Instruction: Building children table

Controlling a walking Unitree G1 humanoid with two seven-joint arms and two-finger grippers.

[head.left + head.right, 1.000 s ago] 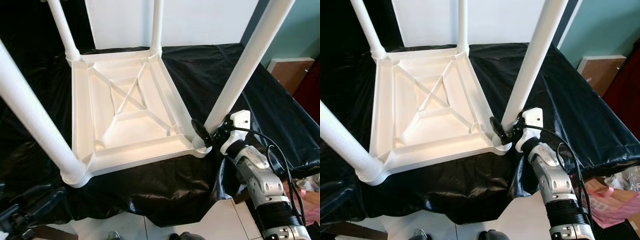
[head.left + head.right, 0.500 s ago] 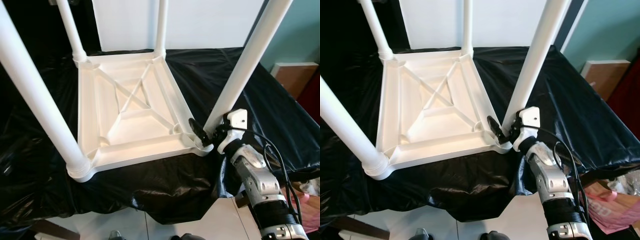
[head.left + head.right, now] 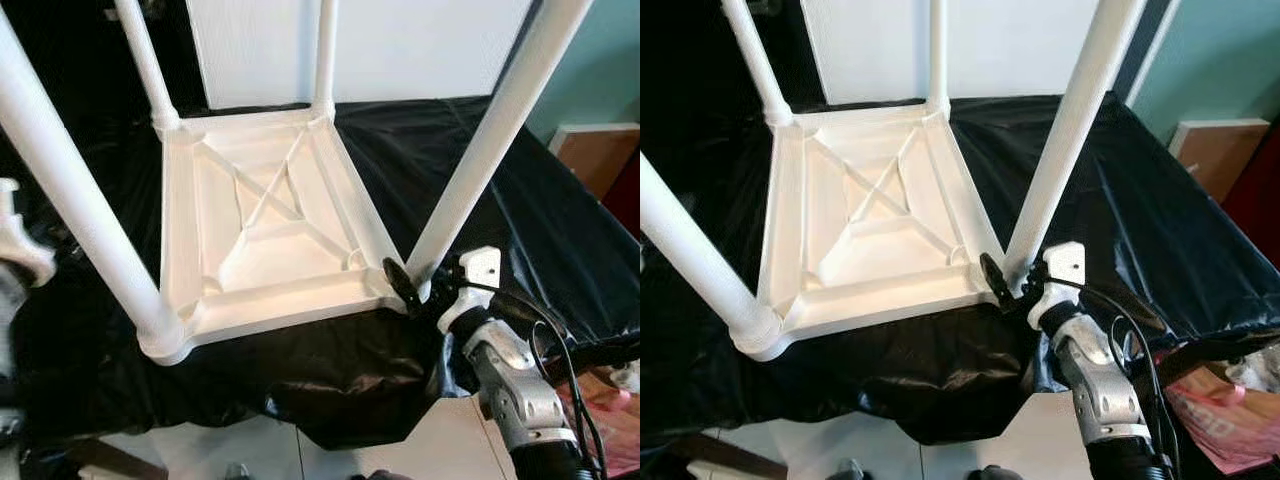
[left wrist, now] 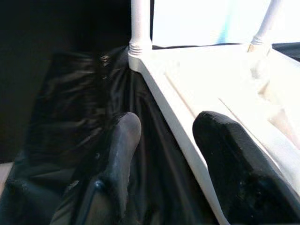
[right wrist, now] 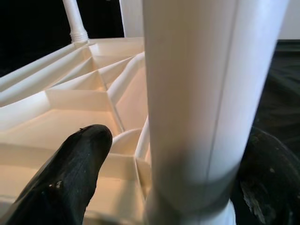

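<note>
A white plastic children's table [image 3: 285,302] lies upside down on black sheeting, its legs pointing up. My right gripper [image 3: 418,284] is at the base of the near-right leg [image 3: 480,150]. It is open, with one black finger [image 5: 70,183] on the inner side of that leg [image 5: 206,93] and the other [image 5: 269,183] on the outer side. A small gap shows beside the inner finger. My left gripper [image 4: 164,140] is open at the table's left side, and its fingers [image 4: 123,145] are in the air to the left of the white rim [image 4: 173,117]. The left arm [image 3: 18,255] shows at the picture's left edge.
Black plastic sheeting [image 3: 330,370] covers the support and hangs over its front edge. A white panel [image 3: 400,50] stands behind the table. A brown cabinet [image 3: 598,150] is at the right, a pink bag [image 3: 1225,420] lies lower right, and pale floor tiles [image 3: 200,450] are in front.
The camera has shifted a little. My left arm has come up into view at the left edge. The right gripper stays at the base of the near-right leg.
</note>
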